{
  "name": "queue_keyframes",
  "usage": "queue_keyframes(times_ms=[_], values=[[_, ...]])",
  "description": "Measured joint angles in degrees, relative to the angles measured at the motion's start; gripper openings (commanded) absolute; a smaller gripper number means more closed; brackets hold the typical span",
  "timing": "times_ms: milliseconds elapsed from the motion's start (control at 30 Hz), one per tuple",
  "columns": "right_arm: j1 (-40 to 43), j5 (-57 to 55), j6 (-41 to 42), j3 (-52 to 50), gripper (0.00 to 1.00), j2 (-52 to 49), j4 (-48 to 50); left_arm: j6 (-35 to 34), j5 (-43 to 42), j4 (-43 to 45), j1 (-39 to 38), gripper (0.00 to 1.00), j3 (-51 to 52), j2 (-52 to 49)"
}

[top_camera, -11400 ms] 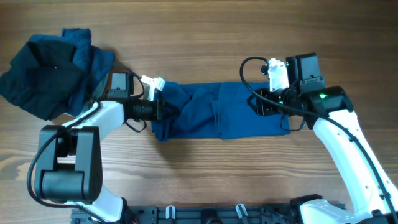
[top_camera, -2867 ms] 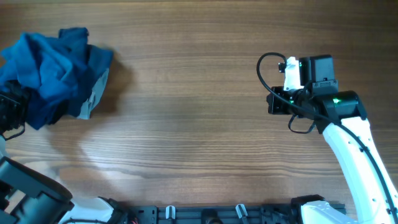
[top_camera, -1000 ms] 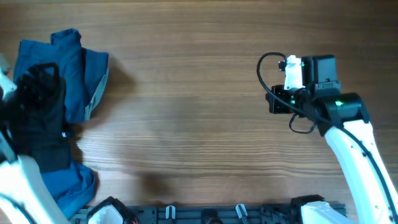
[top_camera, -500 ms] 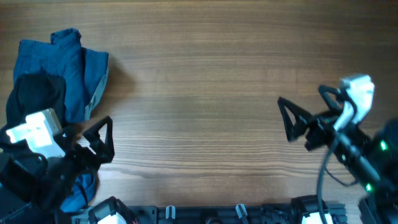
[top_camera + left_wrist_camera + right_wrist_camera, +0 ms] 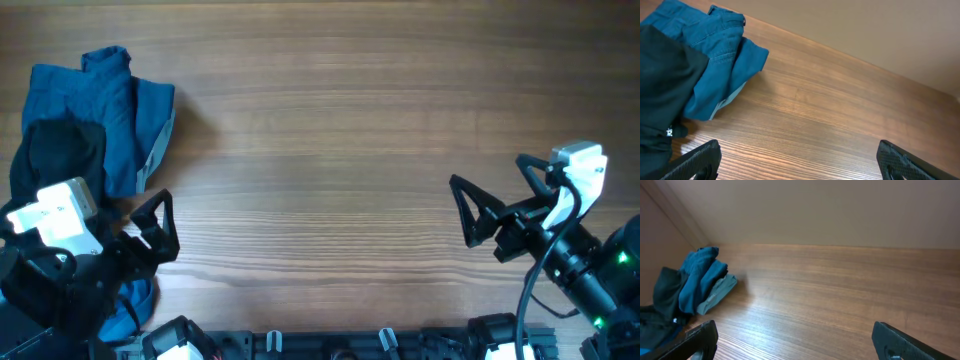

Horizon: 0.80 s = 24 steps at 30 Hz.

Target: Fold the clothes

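The left gripper (image 5: 799, 162) has its jaws spread wide, with only bare wood between them. Its black fingers (image 5: 699, 161) are matte, angular wedges at the lower corners of its wrist view. The right gripper (image 5: 795, 337) is also splayed wide and empty, its dark fingertips blunt and flat-sided. Both hover over the table (image 5: 320, 150), a smooth board of warm brown wood with long, straight grain. The clothes (image 5: 95, 105) lie heaped at the table's left end, just beside the left gripper and well apart from the right. The heap is a soft, creased mid-blue garment with stitched seams. A pale grey lining (image 5: 160, 145) shows at its right edge, and a near-black garment (image 5: 62, 150) is draped limply over its near side.
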State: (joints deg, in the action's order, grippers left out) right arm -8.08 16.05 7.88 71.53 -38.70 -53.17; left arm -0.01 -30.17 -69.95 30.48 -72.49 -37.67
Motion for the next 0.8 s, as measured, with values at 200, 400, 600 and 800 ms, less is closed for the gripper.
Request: queue_keyframes(times_ms=[200,400,600,800], values=[[0.0,-0.6,6.7,0.0,1.00,0.0,-3.2,0.0,0.3,0.0,0.0,1.00,0.0,0.0],[0.0,-5.7,8.5,0.0,0.99,0.0,-2.0,0.0,0.3,0.0,0.0,1.00,0.0,0.0],[0.0,-7.8,0.7,0.0,1.00,0.0,3.1,0.0,0.3,0.0,0.0,1.00,0.0,0.0],[0.1,-12.2,-4.6,-4.1,1.00,4.6,4.7,0.0,0.3,0.0,0.0,1.00,0.0,0.0]])
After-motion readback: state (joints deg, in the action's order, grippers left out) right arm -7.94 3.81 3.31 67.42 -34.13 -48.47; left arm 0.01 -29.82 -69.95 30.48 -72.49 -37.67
